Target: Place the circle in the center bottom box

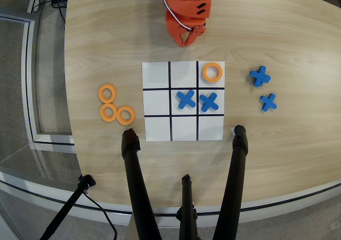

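Risk: three touching circles (107, 94) near bench (287, 154) left edge may shift together; hand (187, 38) empty, jaws seemingly closed.

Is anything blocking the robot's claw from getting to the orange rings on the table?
Nothing visible blocks it. The gripper sits at the table's far edge above the board, and the three spare orange rings lie on bare wood left of the board. The center bottom box is empty too; the blue X pieces sit a row above.
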`<state>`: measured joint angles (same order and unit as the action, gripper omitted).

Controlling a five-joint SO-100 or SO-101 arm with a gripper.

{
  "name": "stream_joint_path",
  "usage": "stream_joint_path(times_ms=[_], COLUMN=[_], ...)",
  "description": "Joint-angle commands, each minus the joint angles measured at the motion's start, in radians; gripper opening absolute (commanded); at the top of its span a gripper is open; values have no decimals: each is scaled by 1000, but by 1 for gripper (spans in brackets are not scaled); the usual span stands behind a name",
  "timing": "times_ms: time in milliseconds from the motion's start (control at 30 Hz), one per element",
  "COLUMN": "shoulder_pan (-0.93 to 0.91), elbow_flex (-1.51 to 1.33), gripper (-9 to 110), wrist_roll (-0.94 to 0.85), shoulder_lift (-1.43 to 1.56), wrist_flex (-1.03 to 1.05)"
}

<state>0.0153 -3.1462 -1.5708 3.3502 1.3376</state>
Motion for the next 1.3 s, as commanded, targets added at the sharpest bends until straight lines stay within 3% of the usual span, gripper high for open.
stream_joint_path(times_ms=[0, 333, 967, 1067, 1267], shoulder_pan=[-67, -80, -344, -367, -397], elbow_flex=[49, 193, 1172, 1336, 1559], gripper=[3, 6, 16, 24, 26], wrist_roll=[-5, 5, 49, 52, 55], shoulder_lift=[-199, -367, -1396, -1580, -1856], wrist_flex=[-147, -158, -293, -334, -399])
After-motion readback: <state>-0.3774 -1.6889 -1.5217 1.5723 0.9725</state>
